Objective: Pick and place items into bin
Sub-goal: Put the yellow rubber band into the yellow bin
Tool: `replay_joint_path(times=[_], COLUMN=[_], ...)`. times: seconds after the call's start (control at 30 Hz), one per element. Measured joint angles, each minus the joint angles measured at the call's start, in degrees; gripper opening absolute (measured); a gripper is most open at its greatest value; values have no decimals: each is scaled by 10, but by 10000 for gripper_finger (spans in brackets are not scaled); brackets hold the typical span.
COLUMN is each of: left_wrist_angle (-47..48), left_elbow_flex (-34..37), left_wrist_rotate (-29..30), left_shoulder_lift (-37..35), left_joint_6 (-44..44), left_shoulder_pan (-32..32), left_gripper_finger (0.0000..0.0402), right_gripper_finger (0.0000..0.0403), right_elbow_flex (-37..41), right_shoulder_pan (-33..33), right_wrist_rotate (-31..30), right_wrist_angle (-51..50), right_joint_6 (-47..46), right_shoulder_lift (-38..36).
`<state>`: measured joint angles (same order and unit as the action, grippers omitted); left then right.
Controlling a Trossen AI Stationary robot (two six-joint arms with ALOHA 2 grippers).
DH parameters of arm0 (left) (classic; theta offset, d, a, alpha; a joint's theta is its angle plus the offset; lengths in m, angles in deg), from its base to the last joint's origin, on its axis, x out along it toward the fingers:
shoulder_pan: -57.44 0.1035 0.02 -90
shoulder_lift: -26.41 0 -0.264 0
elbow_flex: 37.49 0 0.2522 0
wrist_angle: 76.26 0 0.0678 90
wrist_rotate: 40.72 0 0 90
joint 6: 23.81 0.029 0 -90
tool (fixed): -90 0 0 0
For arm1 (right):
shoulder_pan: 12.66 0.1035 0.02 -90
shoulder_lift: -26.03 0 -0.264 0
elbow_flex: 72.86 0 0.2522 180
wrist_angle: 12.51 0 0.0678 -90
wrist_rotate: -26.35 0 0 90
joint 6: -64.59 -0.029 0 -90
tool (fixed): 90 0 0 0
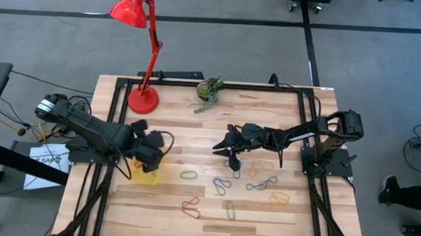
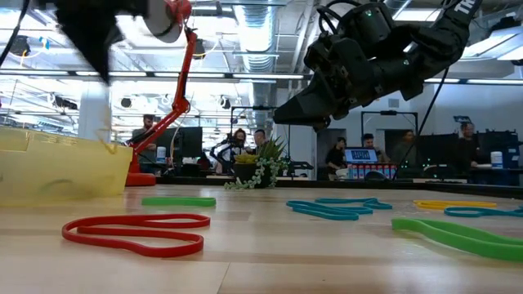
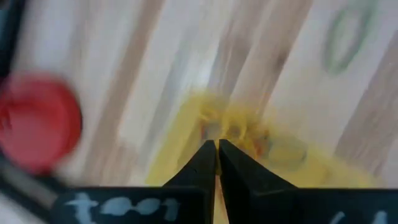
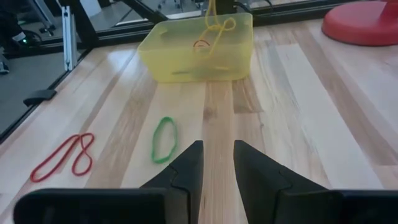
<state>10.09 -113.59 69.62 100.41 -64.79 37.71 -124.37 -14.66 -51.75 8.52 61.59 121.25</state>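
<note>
Bin [image 4: 198, 50] is seen on the desk [image 1: 263, 216] just beside the red lamp base [image 1: 143, 99], with a yellow band [image 4: 217, 28] hanging over it from the left gripper. Left gripper [image 1: 148, 149] is held above the bin, jaws shut, the yellow band gripped. Right gripper [image 1: 231, 157] is hung well apart from the bin, jaws narrowly parted and empty. Loose bands are scattered beyond the bin, a green band [image 4: 163, 139] nearest it.

The table [image 1: 212, 206] is pale, matt wooden planks; the bin [image 4: 198, 50] is translucent glossy yellow plastic; the bands [image 2: 135, 233] look smooth, rubbery.
</note>
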Motion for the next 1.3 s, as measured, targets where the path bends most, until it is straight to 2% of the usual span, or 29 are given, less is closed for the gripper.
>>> replay_joint_path(times=[0.17,0.33,0.53,0.67,1.0,1.3], left_wrist_angle=[21,-20,-85,-105,-107,-139], left_elbow_flex=[57,115,154,160,160,160], left_wrist_rotate=[-36,-32,-32,-35,-24,-23], left_shoulder_lift=[1,1,1,2,2,2], left_joint_6=[-77,-84,-96,-98,-100,-107], left_shoulder_pan=[-7,-10,-10,-10,-10,-10], left_gripper_finger=[0,0,0,12,89,100], right_gripper_finger=[83,83,83,83,83,83], right_elbow_flex=[0,0,0,0,0,0], right_shoulder_pan=[0,0,-2,-8,-12,-12], right_wrist_rotate=[0,0,0,-1,-2,-2], right_wrist_angle=[-3,-5,-5,-5,-5,-9], right_joint_6=[0,0,0,0,0,0], right_shoulder_lift=[0,0,0,0,0,0])
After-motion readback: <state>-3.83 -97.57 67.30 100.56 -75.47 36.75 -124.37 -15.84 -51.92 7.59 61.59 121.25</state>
